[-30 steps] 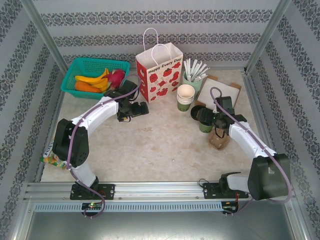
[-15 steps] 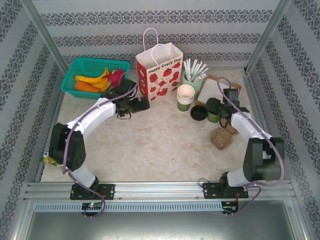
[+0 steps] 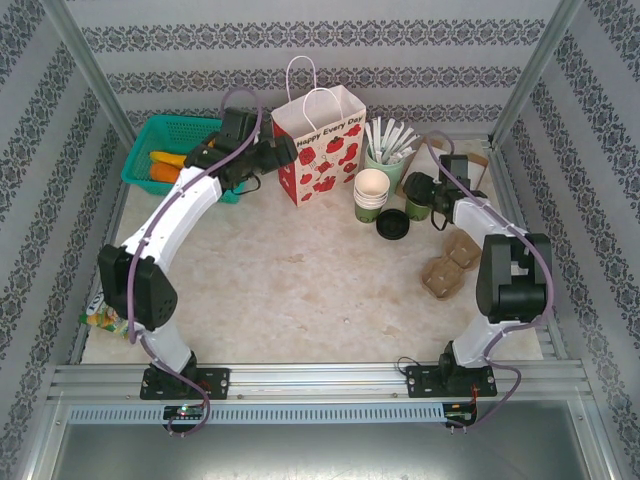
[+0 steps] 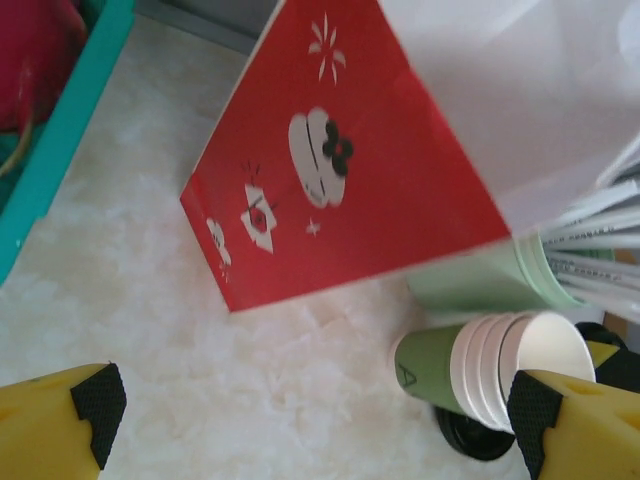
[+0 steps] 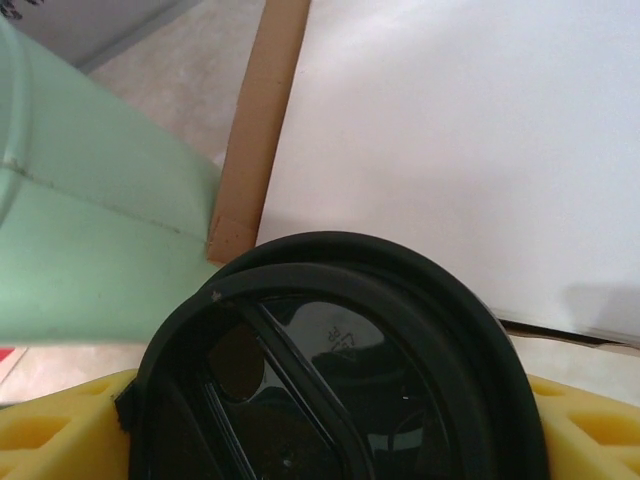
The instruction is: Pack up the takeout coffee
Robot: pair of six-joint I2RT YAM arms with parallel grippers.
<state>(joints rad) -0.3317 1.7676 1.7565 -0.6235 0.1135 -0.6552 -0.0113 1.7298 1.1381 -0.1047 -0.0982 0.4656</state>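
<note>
The takeout coffee [image 3: 416, 200], a dark green cup with a black lid [image 5: 330, 370], sits between the yellow fingers [image 5: 60, 430] of my right gripper [image 3: 430, 196], which is shut on it, just right of the cream cup stack [image 3: 371, 192]. The red and white paper bag [image 3: 320, 145] stands upright at the back centre, its mouth open. My left gripper [image 3: 272, 155] hangs open beside the bag's left side, with nothing between its fingers [image 4: 85, 410]. In the left wrist view the bag's red side [image 4: 340, 180] is close ahead.
A loose black lid [image 3: 392, 224] lies in front of the cup stack [image 4: 480, 365]. The pale green holder of white sticks [image 3: 385, 150] stands right of the bag. A teal basket of fruit [image 3: 150, 135] is at the back left. Pulp cup carriers [image 3: 450, 265] lie front right.
My right gripper has carried the coffee from beside the cup carriers toward the back, near the stick holder. My left arm has risen and swung back to the bag's left side.
</note>
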